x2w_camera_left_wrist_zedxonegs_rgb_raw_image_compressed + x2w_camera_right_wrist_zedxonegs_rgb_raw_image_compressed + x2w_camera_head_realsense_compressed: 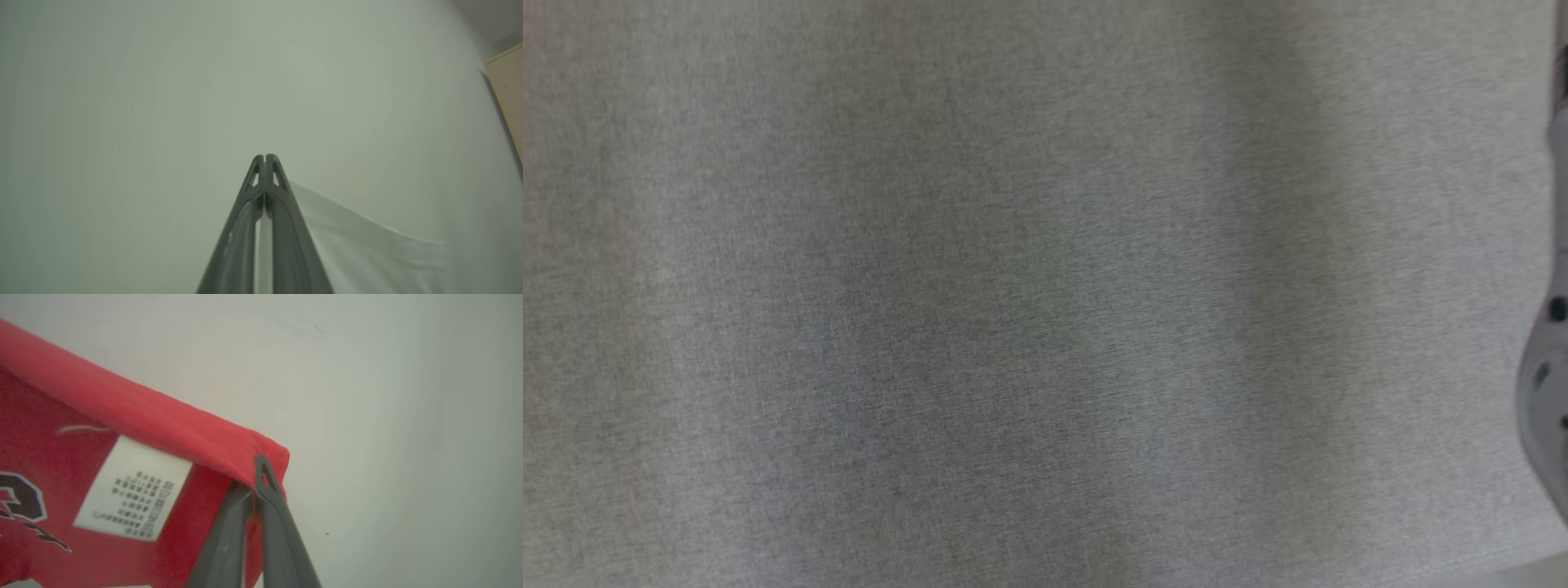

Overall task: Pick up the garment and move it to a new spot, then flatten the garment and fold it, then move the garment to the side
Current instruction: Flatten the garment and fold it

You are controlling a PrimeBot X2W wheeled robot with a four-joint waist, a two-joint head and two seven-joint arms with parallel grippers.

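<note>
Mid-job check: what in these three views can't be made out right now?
- Head view: blurred grey woven surface; cloth or table covering, unclear. Pale forearm cut off by the right edge.
- Left wrist view: left gripper shut; whether it pinches the white cloth beside it is hidden by the fingers.
- Right wrist view: right gripper shut on the red garment at its hem; white care label too blurred to read; dark printed lettering cut off by the left edge.

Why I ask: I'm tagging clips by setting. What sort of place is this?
Probably an indoor workroom set up for folding clothes: a plain pale flat surface, a red garment with a care label, and a light wooden panel at the edge.
</note>
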